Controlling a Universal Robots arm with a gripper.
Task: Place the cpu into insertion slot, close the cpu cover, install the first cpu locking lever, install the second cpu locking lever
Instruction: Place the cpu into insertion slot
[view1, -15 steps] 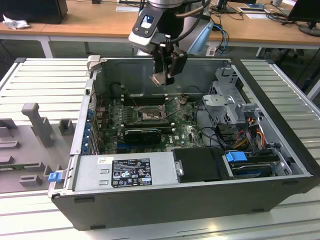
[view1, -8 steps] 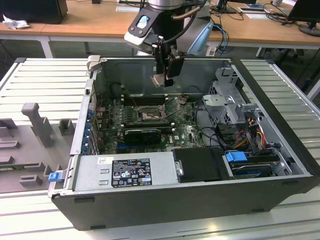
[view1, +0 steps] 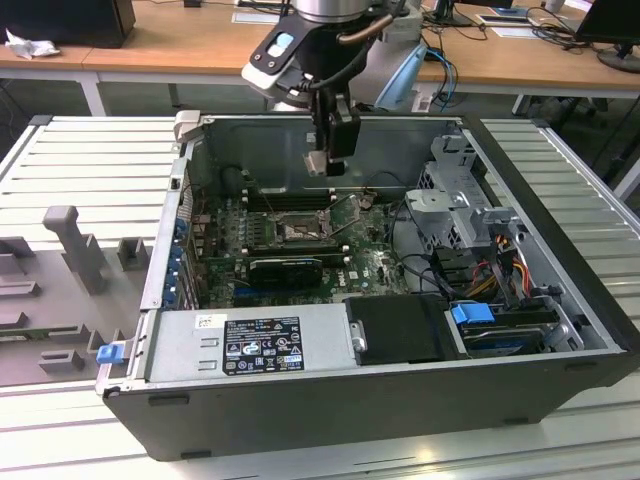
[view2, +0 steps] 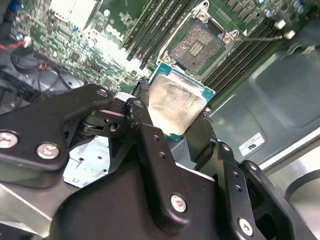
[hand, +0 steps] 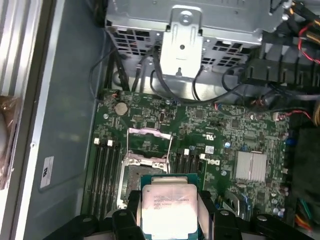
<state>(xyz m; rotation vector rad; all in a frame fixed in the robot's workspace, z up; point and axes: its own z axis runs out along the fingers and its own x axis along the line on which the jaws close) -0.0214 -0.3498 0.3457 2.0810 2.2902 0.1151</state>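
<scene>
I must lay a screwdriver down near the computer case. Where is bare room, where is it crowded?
Bare: the slatted table at the exterior view's right of the computer case. At that view's left, grey fixtures stand on the slats. Crowded: cables beside the drive cage inside.

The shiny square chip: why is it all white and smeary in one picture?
In the second wrist view, light glares off the pale silvery square cpu, whitening its top; patches of green circuit board bleach too. In the first wrist view, even light lets its print show.
</scene>
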